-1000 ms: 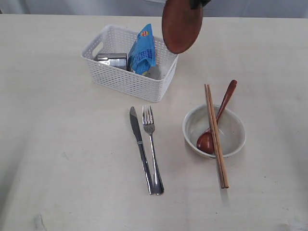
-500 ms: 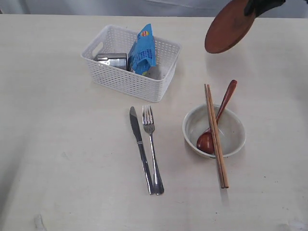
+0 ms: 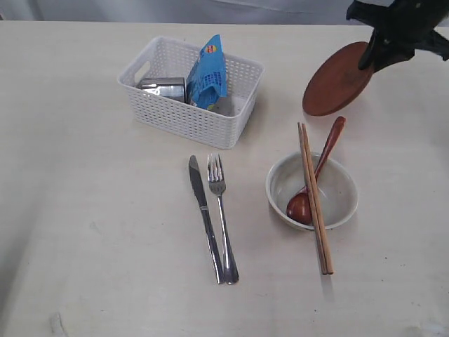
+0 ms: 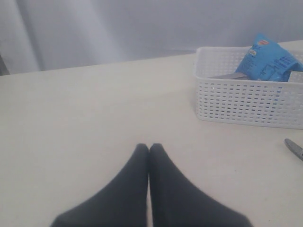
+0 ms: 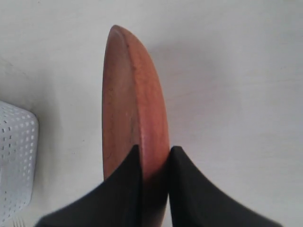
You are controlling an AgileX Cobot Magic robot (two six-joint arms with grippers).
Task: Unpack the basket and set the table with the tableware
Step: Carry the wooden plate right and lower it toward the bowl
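My right gripper point(image 3: 370, 60) point(image 5: 155, 152) is shut on the rim of the small brown plate point(image 3: 337, 81) point(image 5: 135, 99), holding it tilted on edge just above the table point(image 3: 84, 210), up and right of the cream bowl point(image 3: 340, 200). The bowl holds a reddish-brown wooden spoon point(image 3: 319, 172), and two chopsticks point(image 3: 313, 196) lie across it. A steel knife point(image 3: 203, 210) and fork point(image 3: 222, 210) lie side by side in front of the white basket point(image 3: 193, 116) point(image 4: 246, 101). The steel cup point(image 3: 165, 88) sits inside the basket. My left gripper point(image 4: 149, 147) is shut and empty, well above bare table.
A blue snack packet point(image 3: 208, 72) point(image 4: 267, 61) stands in the basket beside the cup. A grey backdrop runs along the table's far edge point(image 3: 175, 21). The knife tip point(image 4: 296, 149) shows at the edge of the left wrist view.
My right gripper has carried the brown plate from above the basket's far right corner rightward and down to just above the table beyond the bowl. The left gripper has not moved.
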